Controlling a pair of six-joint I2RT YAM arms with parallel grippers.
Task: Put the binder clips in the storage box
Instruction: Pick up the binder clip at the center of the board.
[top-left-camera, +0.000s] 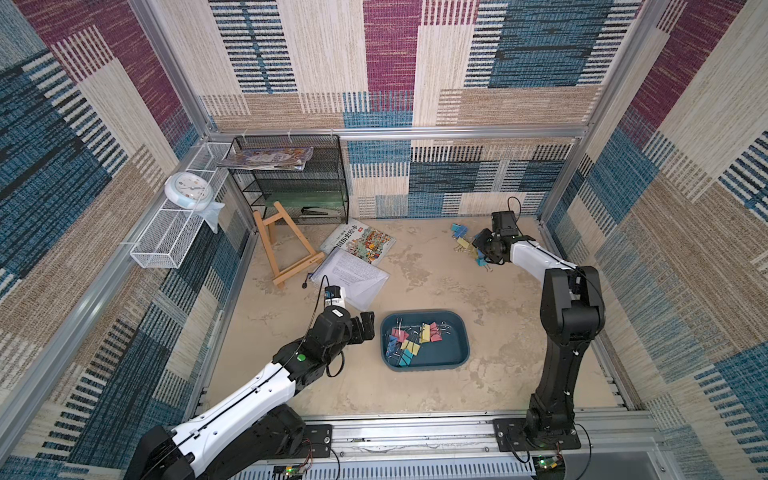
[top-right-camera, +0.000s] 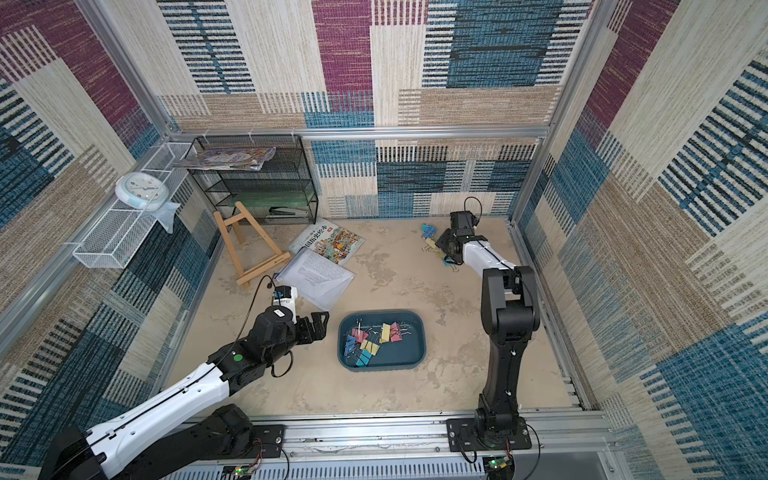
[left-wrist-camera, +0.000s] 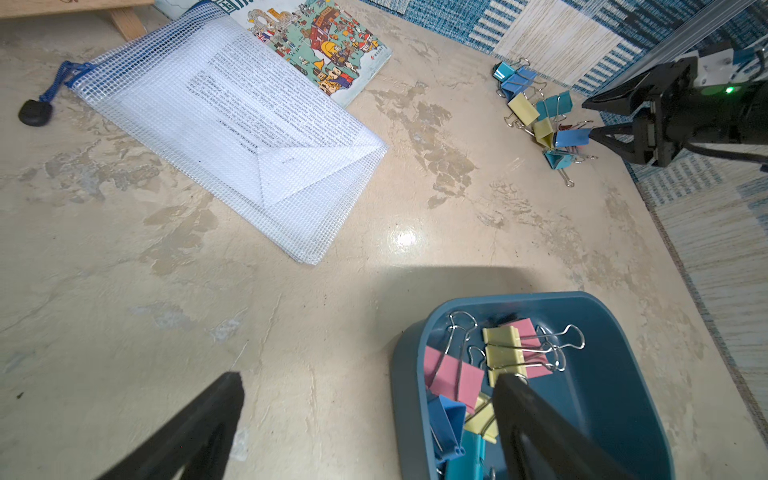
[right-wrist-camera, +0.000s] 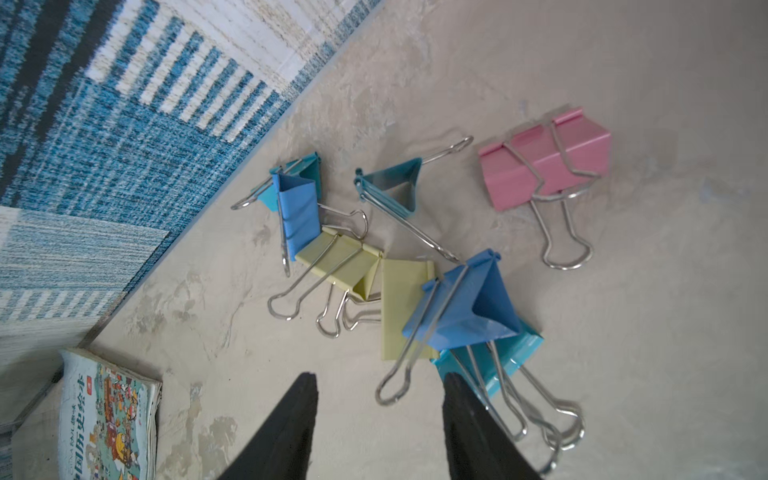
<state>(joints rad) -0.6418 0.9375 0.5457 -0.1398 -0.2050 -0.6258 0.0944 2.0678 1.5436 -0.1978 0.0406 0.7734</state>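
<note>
Box is holding mixed clips; right wrist view is showing a pink clip hidden from above; my left gripper, right gripper are gaping empty.

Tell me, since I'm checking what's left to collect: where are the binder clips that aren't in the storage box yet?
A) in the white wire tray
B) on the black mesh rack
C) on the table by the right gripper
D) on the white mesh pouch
C: the loose binder clips lie on the table just in front of the right gripper, apart from the storage box.
</note>
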